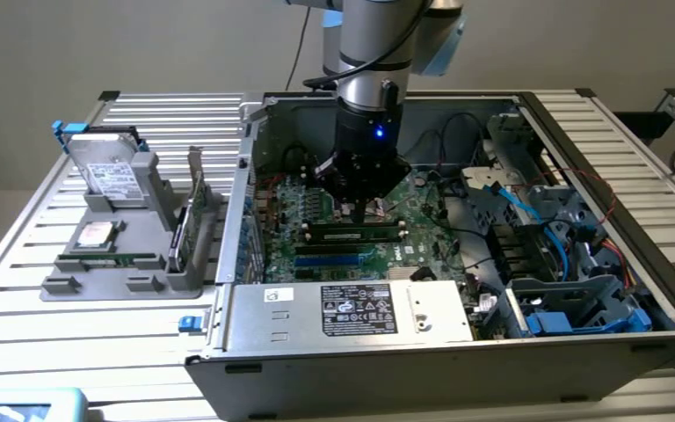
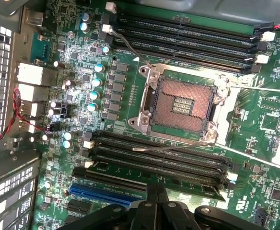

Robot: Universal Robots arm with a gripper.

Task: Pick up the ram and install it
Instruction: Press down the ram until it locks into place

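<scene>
Green and thin, the ram [image 1: 355, 235] is a long narrow board with dark chips along its face. It stands on its edge in a black memory slot on the motherboard [image 1: 314, 211], inside the open computer case [image 1: 455, 352]. In the wrist view the same ram [image 2: 154, 173] lies along the nearest row of black slots, just beside the blue slot [image 2: 106, 194].

Directly above the ram is the gripper [image 1: 359, 204], reaching down into the case; its fingers are closed together with their tips at the top edge of the ram. Whether they touch the board or only come very near it, I cannot tell. In the wrist view the gripper [image 2: 157, 196] is a dark shape over the ram.

Near the middle of the motherboard the CPU socket [image 2: 183, 105] is uncovered, with its metal frame around it. Blue cables [image 1: 537, 220] run on the exterior view's right side of the case.

Below the case is a table [image 1: 91, 352] made of silver ribbed metal profiles. On the exterior view's left a grey holder [image 1: 127, 277] carries a hard drive [image 1: 109, 167] and an upright green card [image 1: 197, 207]. Behind is a pale plain wall [image 1: 138, 44].
</scene>
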